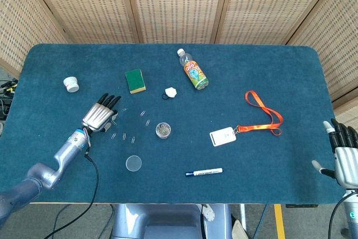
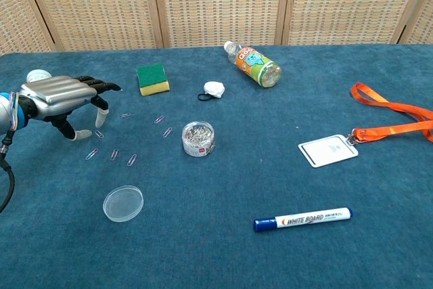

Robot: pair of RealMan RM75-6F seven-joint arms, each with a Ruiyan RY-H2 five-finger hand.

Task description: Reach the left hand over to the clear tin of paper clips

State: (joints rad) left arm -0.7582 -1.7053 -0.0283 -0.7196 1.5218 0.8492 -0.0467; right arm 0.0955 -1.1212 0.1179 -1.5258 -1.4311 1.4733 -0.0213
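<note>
**Op:** Tub (image 1: 70,84) far left, small and white, not mine to touch. Next along, my left hand (image 1: 99,117) hovers palm down over the mat, fingers (image 2: 101,86) spread a little and lightly curled, holding nothing. Loose clips (image 2: 114,155) lie scattered under and just right of it.

**QA:** Lid?

**Op:** Clear round lid (image 2: 123,204) lies flat, near the front edge, apart from everything. Green sponge (image 1: 135,80) sits further back.

**QA:** Target?

**Op:** Clear tin of paper clips (image 2: 198,139) is right of the loose clips, about mid-table, well apart from my left hand. It stands upright, mouth open to the ceiling, so its axis is vertical; it's short and round, no real long side along the table.

**QA:** Handling?

**Op:** My guess is light, a stiff thin plastic wall, smooth and a bit slippery. It's full of clips with no lid on, so a tilt or knock would likely spill them. I'd take it round the side wall, thumb against fingers, kept level.

**QA:** Rest?

**Op:** White wad (image 1: 171,92), bottle (image 1: 194,73) lying down behind, marker (image 2: 303,219) in front, badge (image 2: 328,150) on an orange lanyard (image 1: 264,111). My right hand (image 1: 344,158) is at the far right table edge, fingers extended and apart, empty.
</note>
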